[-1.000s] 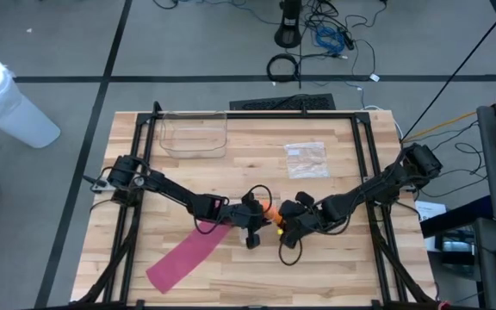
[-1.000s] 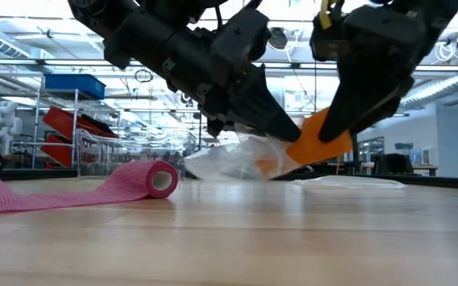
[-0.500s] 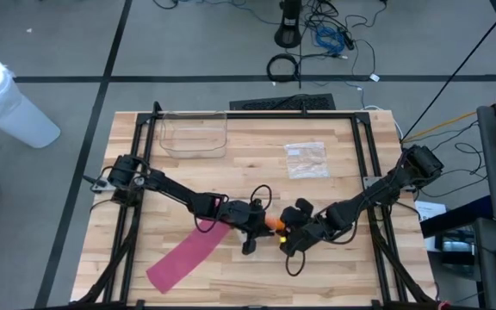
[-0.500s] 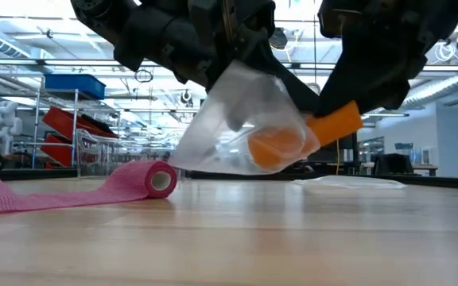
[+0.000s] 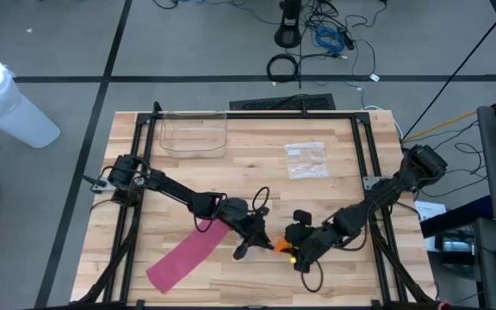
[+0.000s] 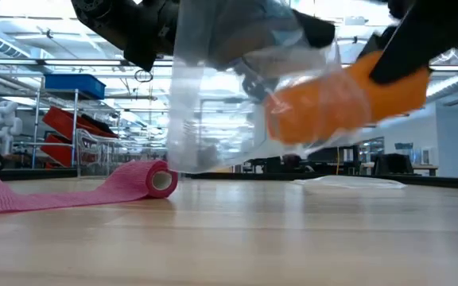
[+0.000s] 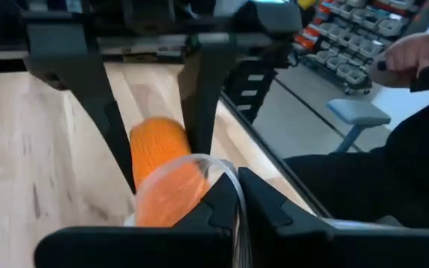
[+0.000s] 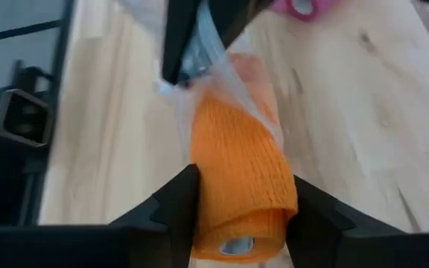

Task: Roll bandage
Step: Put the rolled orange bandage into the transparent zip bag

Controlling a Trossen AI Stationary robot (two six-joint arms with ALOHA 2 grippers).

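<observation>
An orange bandage roll (image 6: 324, 107) hangs above the table, its far end inside a clear plastic bag (image 6: 213, 95). My left gripper (image 5: 250, 244) is shut on the bag, and my right gripper (image 5: 298, 256) is shut on the roll. Both are near the table's middle, toward its near edge. A pink bandage (image 5: 188, 257) lies to their left. One end is rolled up (image 6: 161, 179) and the loose strip trails flat on the wood toward the near left corner. My left gripper pinches the bag's rim (image 7: 234, 195) between its two shut fingers, coming nearly level from the table's left. The bag is lifted clear and drapes over the roll's end. My right gripper pinches the orange roll's round sides (image 8: 222, 201) between its two fingers (image 8: 173, 208), near the roll's bare end, slanting down from the table's right. The fingers lie along the roll. The roll is lifted clear and tilted.
A clear empty container (image 5: 195, 133) stands at the table's back left. Another flat plastic bag (image 5: 306, 159) lies at the back right. A person (image 7: 393, 149) stands beyond the table's edge in the left wrist view.
Both grippers have gone toward the table's near edge and a little up, carrying the bag and the orange roll clear of the table. My left gripper has turned at the wrist, and the bag has swung up and over the roll.
</observation>
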